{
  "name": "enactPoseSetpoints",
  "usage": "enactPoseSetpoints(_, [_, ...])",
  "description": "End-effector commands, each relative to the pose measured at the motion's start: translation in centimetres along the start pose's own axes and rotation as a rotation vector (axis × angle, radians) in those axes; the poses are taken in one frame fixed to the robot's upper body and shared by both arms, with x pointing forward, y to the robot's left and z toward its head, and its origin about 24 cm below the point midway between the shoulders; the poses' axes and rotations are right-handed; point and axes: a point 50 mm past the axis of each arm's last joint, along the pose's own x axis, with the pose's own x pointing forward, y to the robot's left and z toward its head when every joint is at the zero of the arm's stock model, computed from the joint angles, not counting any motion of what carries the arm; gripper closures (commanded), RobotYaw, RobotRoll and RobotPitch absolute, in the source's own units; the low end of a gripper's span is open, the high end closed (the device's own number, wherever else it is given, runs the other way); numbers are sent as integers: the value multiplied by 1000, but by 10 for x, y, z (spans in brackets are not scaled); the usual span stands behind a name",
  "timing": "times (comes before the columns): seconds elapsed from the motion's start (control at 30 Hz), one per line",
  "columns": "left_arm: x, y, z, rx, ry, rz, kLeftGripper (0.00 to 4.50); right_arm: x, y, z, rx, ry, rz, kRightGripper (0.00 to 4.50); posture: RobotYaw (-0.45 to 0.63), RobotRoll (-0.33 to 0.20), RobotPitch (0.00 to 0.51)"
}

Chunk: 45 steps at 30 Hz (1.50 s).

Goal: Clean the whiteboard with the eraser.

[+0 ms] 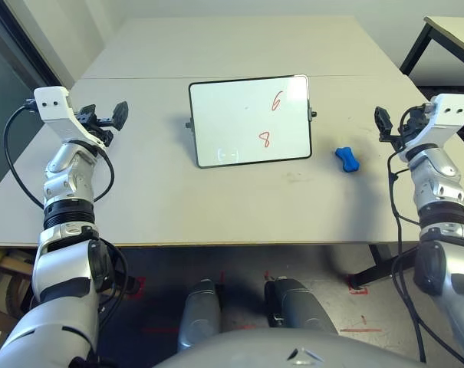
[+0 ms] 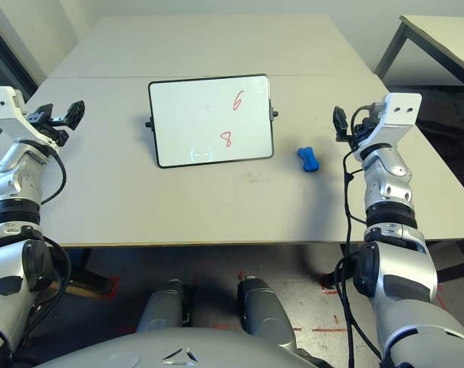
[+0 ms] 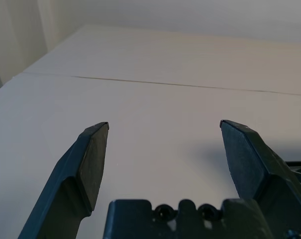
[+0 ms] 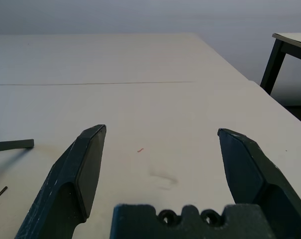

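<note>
I look down on a pale table (image 1: 170, 211) from the head of the robot. The whiteboard (image 1: 251, 130) is on the table, near its middle from left to right, and apart from its front edge. It has a thin black frame and a small dark knob on each side. On its white surface I see two red handwritten digits, one above the other, in the right half, and the upper one is slightly more to the right.

The eraser (image 1: 347, 159), blue and like a bone in form, is on the table to the right of the whiteboard, near its lower right corner but not touching it. It is between the whiteboard and my right gripper (image 4: 162, 130), and I see nothing standing between the eraser and this gripper.

The pincer of my right gripper is wide, with nothing between its fingers. It is over the right side of the table. My left gripper (image 3: 164, 124) is over the left side of the table, and its pincer is also wide and empty. The whiteboard is between the two grippers.

Black cables (image 1: 395, 199) hang along the right forearm and cross in front of the table's front edge. Behind, past the right edge of the table, a second table (image 1: 455, 34) with dark legs is standing, well apart from the eraser.
</note>
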Motion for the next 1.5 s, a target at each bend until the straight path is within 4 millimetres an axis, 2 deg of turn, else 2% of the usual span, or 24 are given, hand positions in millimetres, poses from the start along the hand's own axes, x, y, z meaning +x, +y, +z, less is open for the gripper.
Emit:
enactPoseSetpoints(0.03, [3, 0, 5, 12, -12, -4, 0, 0, -1, 2, 2, -11, -3, 29, -128, 0, 40])
enactPoseSetpoints(0.17, [5, -7, 2, -1, -19, -24, 0, -1, -1, 4, 3, -17, 1, 29, -131, 0, 37])
enactPoseSetpoints(0.4, [7, -25, 12, 31, -55, -141, 0, 0, -2, 10, -5, -30, -2, 29, -125, 0, 38])
enactPoseSetpoints(0.53, [-2, -54, 14, 26, -76, -310, 0, 0, 3, 10, -19, -27, 21, 29, -136, 0, 41])
enactPoseSetpoints(0.73, [-28, -97, 6, 62, -7, -619, 0, 0, 8, 15, -20, -34, 32, 29, -155, 0, 50])
enactPoseSetpoints(0.93, [-44, -120, -8, 159, 68, -787, 0, -1, 10, 15, -31, 4, 32, 29, -169, 0, 58])
enactPoseSetpoints(1.03, [-48, -128, -16, 179, 86, -835, 0, -2, 10, 13, -99, 75, 14, 29, -180, 0, 61])
enactPoseSetpoints(1.2, [-56, -138, -29, 199, 108, -901, 0, -2, 13, 17, -99, 176, 3, 29, -198, 0, 70])
enactPoseSetpoints(1.4, [-57, -141, -34, 209, 117, -921, 0, -3, 25, 33, -188, 416, 31, 29, -204, 0, 71])
enactPoseSetpoints(1.5, [-56, -142, -36, 217, 120, -918, 0, -2, 37, 46, -205, 529, 70, 29, -205, 0, 70])
